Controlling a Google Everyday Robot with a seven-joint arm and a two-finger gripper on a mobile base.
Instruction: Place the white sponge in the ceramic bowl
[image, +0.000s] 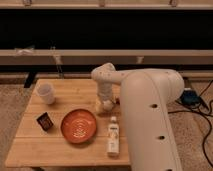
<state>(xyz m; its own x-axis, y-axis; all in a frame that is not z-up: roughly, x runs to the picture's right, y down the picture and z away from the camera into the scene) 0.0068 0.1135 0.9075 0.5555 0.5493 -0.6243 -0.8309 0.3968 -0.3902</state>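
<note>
The ceramic bowl (78, 126) is an orange-red shallow dish with pale rings at its centre, standing at the front middle of the wooden table (65, 150). My gripper (104, 103) points down at the table just behind and to the right of the bowl. A pale, cream block, the white sponge (102, 107), shows right at the gripper's tip, on or just above the table top. I cannot tell whether the gripper holds it. The white arm (145, 115) covers the table's right side.
A white cup (46, 93) stands at the back left. A small dark packet (45, 121) lies left of the bowl. A white bottle (114, 138) lies to the bowl's right, near the front edge. Cables run on the floor at the right.
</note>
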